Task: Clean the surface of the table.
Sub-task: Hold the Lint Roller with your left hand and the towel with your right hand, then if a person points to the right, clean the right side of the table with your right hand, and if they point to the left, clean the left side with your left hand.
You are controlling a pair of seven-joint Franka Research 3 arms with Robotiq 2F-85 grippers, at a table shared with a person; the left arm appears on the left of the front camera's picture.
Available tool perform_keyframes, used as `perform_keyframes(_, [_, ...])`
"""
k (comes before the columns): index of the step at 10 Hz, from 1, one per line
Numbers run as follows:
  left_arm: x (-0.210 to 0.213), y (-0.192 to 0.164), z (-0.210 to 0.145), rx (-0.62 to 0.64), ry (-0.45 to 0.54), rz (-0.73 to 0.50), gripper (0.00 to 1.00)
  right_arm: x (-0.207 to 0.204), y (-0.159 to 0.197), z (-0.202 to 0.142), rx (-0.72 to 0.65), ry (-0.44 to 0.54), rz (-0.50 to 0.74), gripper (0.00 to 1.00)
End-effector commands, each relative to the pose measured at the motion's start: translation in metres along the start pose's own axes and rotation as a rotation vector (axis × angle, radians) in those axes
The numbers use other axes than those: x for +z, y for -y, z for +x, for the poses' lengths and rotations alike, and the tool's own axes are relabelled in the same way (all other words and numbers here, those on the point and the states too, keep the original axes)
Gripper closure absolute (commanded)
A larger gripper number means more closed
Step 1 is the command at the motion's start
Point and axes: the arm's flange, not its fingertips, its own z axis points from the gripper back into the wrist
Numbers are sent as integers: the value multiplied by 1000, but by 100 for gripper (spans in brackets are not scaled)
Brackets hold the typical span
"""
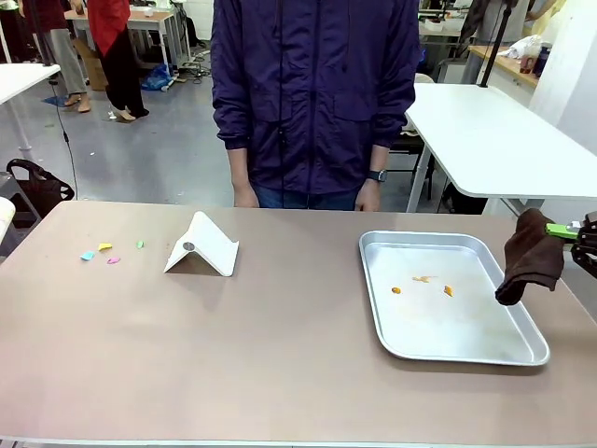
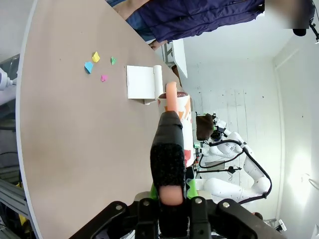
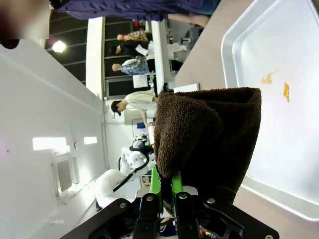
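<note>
Right fingers [image 3: 175, 183] clamp a dark brown cloth [image 3: 209, 134] above the taupe worktop [image 1: 280, 355], right end; left fingers [image 2: 191, 189] pinch a black pink-tipped tool [image 2: 168, 149].

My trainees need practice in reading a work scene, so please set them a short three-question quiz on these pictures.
1. True or false: the right gripper is shut on a brown cloth.
2. Fill in: the bits in the silver tray are ____ in colour.
3. Choose: on the table, the coloured paper scraps lie A) in the tray, B) on the robot's left of the white stand, C) under the cloth.
Key: 1 true; 2 orange; 3 B.
</note>
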Motion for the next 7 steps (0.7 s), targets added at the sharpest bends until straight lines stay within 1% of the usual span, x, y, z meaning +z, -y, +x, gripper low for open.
perform_keyframes(1, [-1,2,-3,-7,-6,-2,100,1,-3,-2,5,-6,14,100])
perform_keyframes(7, [-1,2,-3,-7,-6,-2,100,1,-3,-2,5,-6,14,100])
